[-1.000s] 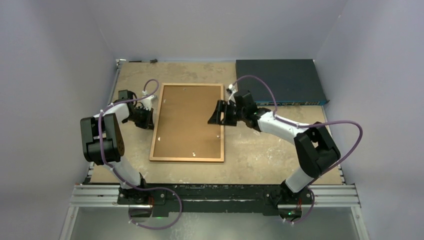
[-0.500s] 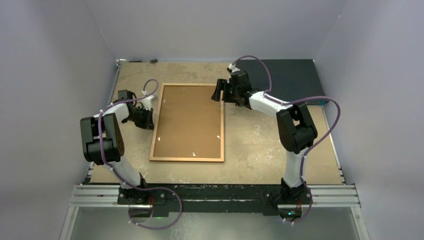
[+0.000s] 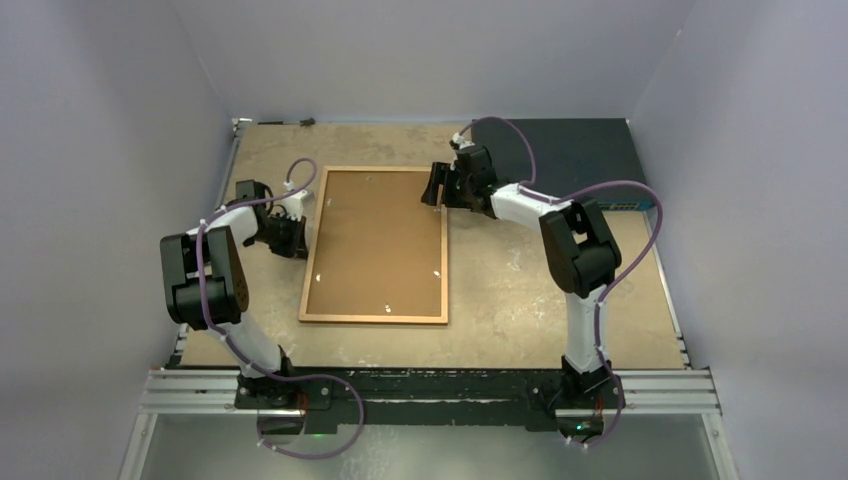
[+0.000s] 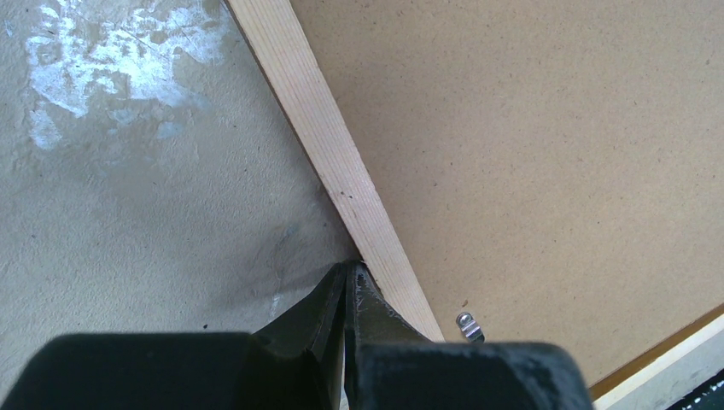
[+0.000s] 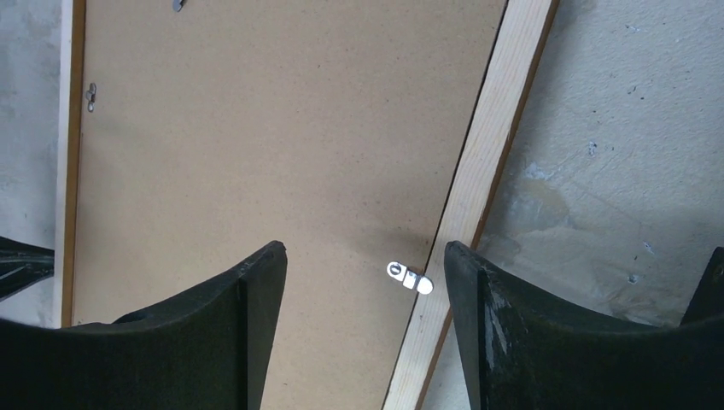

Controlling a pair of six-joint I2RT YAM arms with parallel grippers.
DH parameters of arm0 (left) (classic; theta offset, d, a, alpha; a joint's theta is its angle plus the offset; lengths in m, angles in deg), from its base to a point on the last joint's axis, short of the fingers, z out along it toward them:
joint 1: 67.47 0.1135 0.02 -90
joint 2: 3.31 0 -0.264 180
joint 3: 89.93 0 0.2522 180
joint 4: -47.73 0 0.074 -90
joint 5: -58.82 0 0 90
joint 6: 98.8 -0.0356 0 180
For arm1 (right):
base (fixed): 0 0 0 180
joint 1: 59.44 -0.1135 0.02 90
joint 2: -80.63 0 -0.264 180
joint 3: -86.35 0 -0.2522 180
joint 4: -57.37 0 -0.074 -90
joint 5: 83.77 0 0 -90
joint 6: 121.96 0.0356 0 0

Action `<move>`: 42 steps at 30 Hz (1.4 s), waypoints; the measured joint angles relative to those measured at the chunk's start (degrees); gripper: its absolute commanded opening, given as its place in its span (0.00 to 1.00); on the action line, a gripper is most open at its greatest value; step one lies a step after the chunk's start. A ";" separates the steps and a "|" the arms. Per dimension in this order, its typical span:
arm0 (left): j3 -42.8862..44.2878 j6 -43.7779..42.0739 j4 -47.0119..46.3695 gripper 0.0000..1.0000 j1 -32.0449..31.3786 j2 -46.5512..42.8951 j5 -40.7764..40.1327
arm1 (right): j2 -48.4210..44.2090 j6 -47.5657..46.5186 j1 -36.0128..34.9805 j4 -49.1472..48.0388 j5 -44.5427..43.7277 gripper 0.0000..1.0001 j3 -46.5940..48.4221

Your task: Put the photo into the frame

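The frame lies face down in the middle of the table, with the brown backing board sitting in it. The photo is hidden. My left gripper is shut and empty, its tips touching the outer side of the frame's pale left rail. My right gripper is open and empty, hovering over the frame's right rail near its far corner. A small metal turn clip lies between its fingers, reaching from the board onto the rail.
A dark blue flat box sits at the back right corner, behind the right arm. Another metal clip sits on the board near the left gripper. Side walls enclose the table.
My right gripper has moved from the middle of the frame's right rail up to its far right corner, staying open. The left arm and the frame have not moved.
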State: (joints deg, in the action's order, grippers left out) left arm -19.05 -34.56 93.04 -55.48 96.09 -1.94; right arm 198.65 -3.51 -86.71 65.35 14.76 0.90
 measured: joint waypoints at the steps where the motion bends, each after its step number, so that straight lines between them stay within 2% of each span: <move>1: 0.00 0.02 0.00 0.00 0.00 0.00 0.00 | 0.00 0.00 0.00 -0.11 0.04 0.70 0.00; 42: 0.02 -0.22 0.11 0.00 0.00 0.04 0.15 | -1.84 0.46 0.09 -5.95 3.65 0.62 -6.19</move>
State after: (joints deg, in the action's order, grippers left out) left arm -19.03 -34.78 93.15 -55.48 96.13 -1.79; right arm 196.81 -3.05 -86.62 59.41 18.41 -5.28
